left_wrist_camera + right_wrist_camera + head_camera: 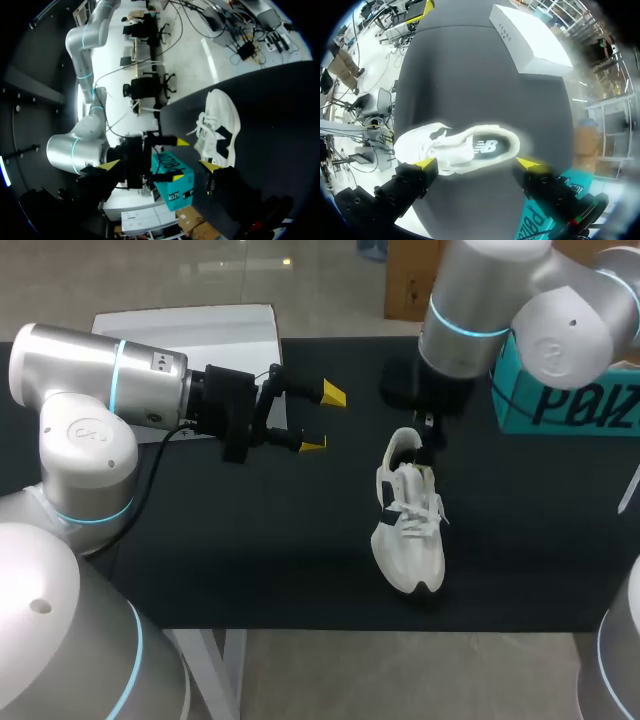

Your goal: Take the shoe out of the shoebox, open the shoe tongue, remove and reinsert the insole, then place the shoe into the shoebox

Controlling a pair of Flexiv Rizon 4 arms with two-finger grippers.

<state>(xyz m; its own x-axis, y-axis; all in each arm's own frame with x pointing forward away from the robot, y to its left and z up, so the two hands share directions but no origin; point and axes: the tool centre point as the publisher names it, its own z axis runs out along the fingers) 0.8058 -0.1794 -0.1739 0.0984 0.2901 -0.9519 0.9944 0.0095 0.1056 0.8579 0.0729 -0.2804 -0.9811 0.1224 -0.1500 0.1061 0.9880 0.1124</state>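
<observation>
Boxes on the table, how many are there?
2: a white box at the far left corner and a teal box at the far right edge. Others may be hidden behind the arms.

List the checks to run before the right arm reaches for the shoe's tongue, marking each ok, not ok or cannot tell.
1. Is the shoe out of the shoebox? ok: it lies on the table, apart from the box.
2. Is the shoe sole down, opening up? ok.
3. Is the right gripper open? ok: its fingers stand wide above the shoe.
4. Is the left gripper clear of the shoe? ok: it hovers open beside it, not touching.
5. Is the insole inside the shoe? ok: it shows through the opening.
6. Is the tongue pulled open? cannot tell.
</observation>
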